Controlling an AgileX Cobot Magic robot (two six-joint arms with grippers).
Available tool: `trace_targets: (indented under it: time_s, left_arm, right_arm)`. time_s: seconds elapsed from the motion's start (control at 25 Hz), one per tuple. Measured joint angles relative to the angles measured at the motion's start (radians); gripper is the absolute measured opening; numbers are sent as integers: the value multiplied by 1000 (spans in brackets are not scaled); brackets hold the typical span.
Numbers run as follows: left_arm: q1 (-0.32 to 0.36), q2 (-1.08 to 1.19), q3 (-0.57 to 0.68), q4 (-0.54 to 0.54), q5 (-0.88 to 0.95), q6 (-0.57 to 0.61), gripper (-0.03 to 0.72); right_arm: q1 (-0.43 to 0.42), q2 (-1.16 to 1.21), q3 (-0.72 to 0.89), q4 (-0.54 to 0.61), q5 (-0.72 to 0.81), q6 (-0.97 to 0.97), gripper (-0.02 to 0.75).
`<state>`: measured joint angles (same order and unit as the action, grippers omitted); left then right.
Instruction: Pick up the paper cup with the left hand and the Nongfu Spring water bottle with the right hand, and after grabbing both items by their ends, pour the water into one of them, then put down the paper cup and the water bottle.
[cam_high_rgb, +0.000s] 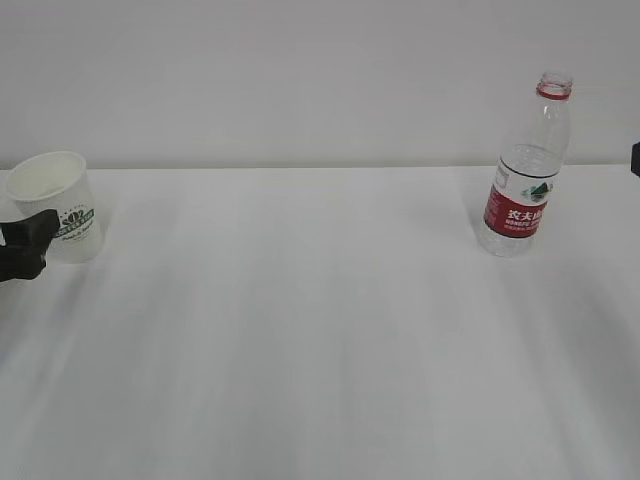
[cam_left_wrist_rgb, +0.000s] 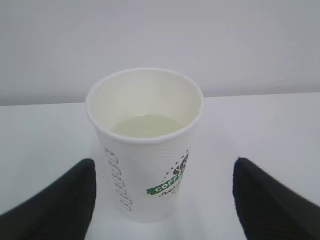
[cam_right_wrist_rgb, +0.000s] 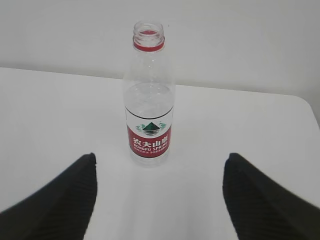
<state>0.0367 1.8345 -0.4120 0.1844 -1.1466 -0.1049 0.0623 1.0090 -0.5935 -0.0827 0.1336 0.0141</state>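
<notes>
The paper cup (cam_high_rgb: 62, 205) stands upright at the table's far left, white with a green logo. In the left wrist view the paper cup (cam_left_wrist_rgb: 145, 145) holds pale liquid in its bottom. My left gripper (cam_left_wrist_rgb: 163, 170) is open, its black fingers (cam_left_wrist_rgb: 60, 200) on either side of the cup with gaps, touching nothing. The Nongfu Spring water bottle (cam_high_rgb: 524, 165) stands upright and uncapped at the right. My right gripper (cam_right_wrist_rgb: 160, 160) is open and well above the table. The bottle (cam_right_wrist_rgb: 148, 100) stands centred just beyond its fingertips (cam_right_wrist_rgb: 65, 195).
The white table (cam_high_rgb: 320, 330) ends at a plain white wall behind. Its right corner (cam_right_wrist_rgb: 305, 107) shows past the bottle. A dark sliver of the right arm (cam_high_rgb: 636, 158) shows at the exterior view's right edge. The left gripper's black finger (cam_high_rgb: 22, 250) overlaps the cup's left side.
</notes>
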Motion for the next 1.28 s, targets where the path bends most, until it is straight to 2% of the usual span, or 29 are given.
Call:
trace_targets:
  time_s: [0.44, 0.84, 1.28]
  left_arm:
    - [0, -222, 24, -7, 39, 0, 618]
    - [0, -515, 31, -5, 255, 0, 609]
    - [0, -868, 35, 2, 601, 0, 598]
  right_arm:
    - [0, -103, 2, 4, 28, 0, 587]
    - [0, -237, 2, 4, 185, 0, 587]
    - [0, -340, 2, 4, 324, -4, 587]
